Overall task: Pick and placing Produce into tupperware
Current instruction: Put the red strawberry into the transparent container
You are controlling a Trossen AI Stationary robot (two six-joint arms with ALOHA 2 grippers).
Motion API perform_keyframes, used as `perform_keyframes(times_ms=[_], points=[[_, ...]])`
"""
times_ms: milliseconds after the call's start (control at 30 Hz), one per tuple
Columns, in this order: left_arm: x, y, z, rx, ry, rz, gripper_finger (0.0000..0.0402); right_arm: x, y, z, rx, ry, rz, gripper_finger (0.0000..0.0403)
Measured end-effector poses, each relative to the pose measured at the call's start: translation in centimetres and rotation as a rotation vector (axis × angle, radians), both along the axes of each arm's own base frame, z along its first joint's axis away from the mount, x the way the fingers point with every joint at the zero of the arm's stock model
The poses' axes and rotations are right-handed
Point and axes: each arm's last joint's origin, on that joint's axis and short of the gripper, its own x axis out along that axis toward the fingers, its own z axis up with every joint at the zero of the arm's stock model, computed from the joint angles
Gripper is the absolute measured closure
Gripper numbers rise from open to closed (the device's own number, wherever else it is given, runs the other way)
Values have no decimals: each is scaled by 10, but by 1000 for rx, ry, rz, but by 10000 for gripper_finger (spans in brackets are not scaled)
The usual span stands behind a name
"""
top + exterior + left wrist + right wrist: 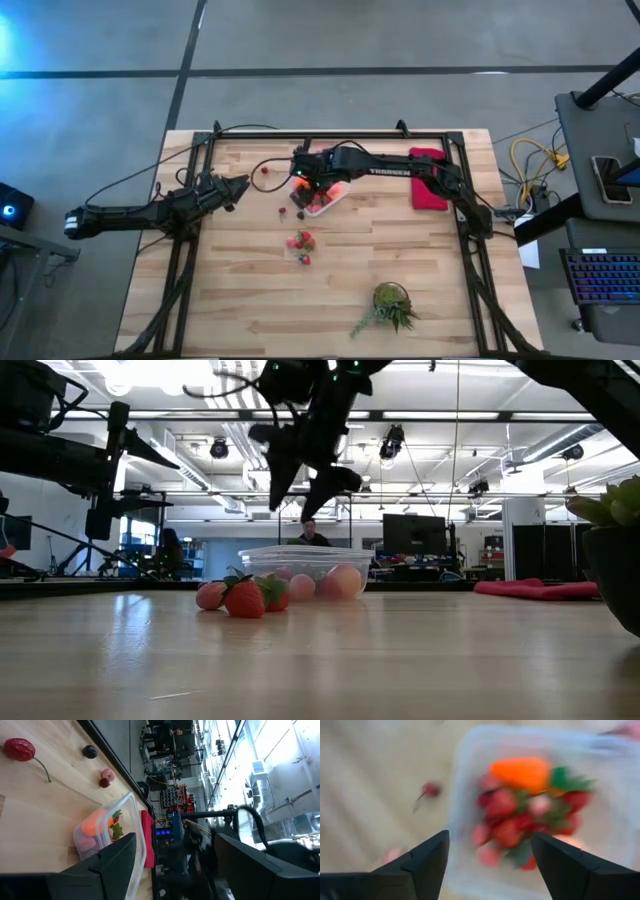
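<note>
The clear tupperware [330, 196] sits at mid-table and holds an orange carrot piece [520, 772] among red and pink berries [507, 820]. My right gripper [490, 837] hangs open above the tupperware's left end, with nothing between its fingers; in the low view my right gripper [305, 485] is well above the rim. Loose produce lies on the wood: a strawberry cluster [301, 243], a cherry [264, 170] and dark pieces [283, 211]. My left gripper [240, 186] waits open to the left, off the table top.
A magenta cloth [428, 180] lies right of the tupperware under the right arm. A green spiky plant [388, 305] stands near the table's near edge. Black frame rails run along the left, right and far edges. Bare wood lies between the strawberry cluster and the plant.
</note>
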Motion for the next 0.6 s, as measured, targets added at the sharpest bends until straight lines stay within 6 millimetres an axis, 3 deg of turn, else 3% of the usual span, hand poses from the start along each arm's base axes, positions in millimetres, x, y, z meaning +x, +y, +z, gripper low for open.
perform_keyframes(times_ms=[200, 600], points=[[0, 0, 0, 0, 0, 0, 146, -5, 56, -4, -76, 113, 376, 133], [0, 0, 0, 0, -1, 0, 146, -11, 109, -24, -164, 174, 571, 162]])
